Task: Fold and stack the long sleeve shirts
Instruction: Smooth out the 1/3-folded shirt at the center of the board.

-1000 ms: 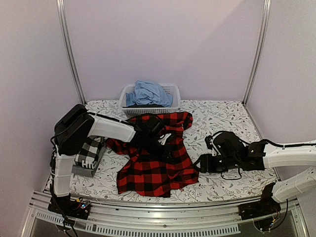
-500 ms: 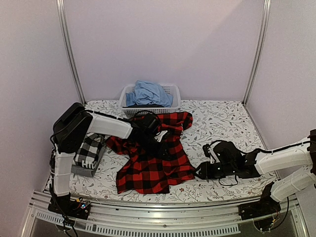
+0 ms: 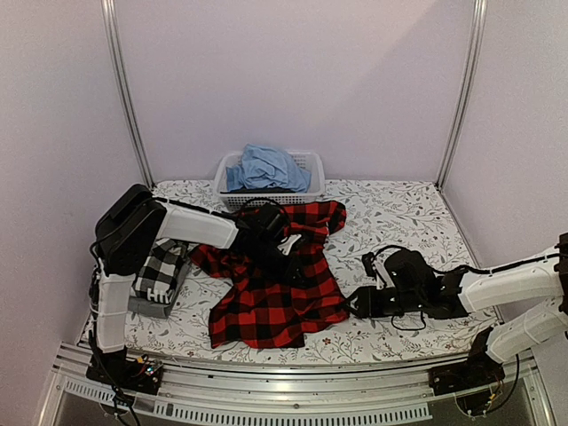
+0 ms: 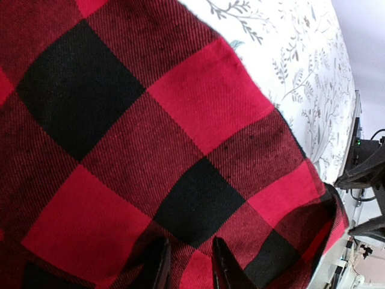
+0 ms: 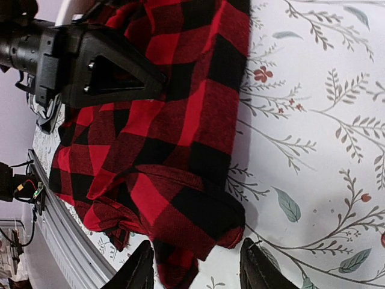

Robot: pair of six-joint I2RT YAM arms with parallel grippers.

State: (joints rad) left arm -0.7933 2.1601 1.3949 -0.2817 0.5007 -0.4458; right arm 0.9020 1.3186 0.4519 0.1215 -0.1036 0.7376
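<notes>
Pinching woven red-black flannel | left hand | crumpled, twill-ribbed checks

Looks like a robot lab cell tbh: bare lilac walls and aluminium posts behind the arms, slotted rail under their bases.

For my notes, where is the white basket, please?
Top view: the white basket stands far back on the table, left of centre, behind the red-and-black flannel.
</notes>
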